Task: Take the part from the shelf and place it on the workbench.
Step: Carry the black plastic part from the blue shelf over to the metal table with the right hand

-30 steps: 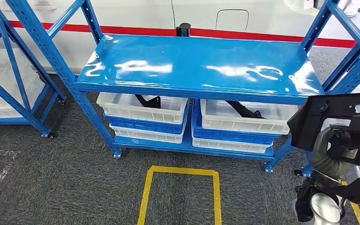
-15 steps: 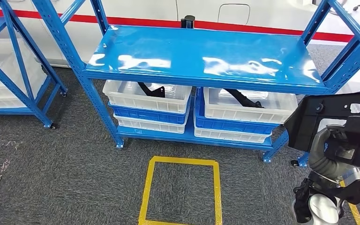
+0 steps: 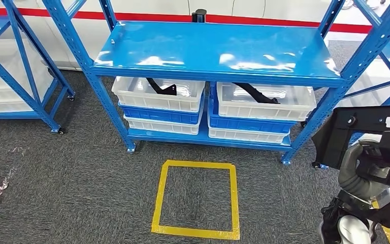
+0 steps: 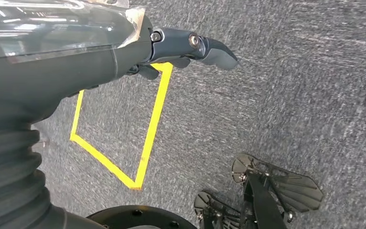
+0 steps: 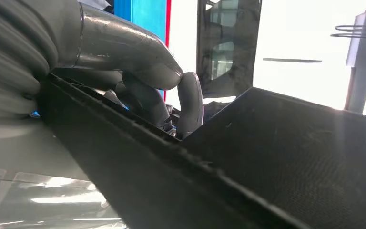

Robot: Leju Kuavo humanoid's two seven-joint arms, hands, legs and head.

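While my right hand [image 3: 368, 165] curls its fingers [image 5: 190, 102] around the black part [image 3: 355, 127], that part sits at about four o'clock in the head view, long axis running three to nine. The blue shelf [image 3: 213, 51] stands at twelve, apart. My left hand [image 4: 171, 47] hangs over carpet, fingers loosely extended, holding nothing. I see no workbench, so I judge turning comes first.

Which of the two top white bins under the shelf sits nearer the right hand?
The right-side white bin, holding a long black part; the right hand is beyond its end.
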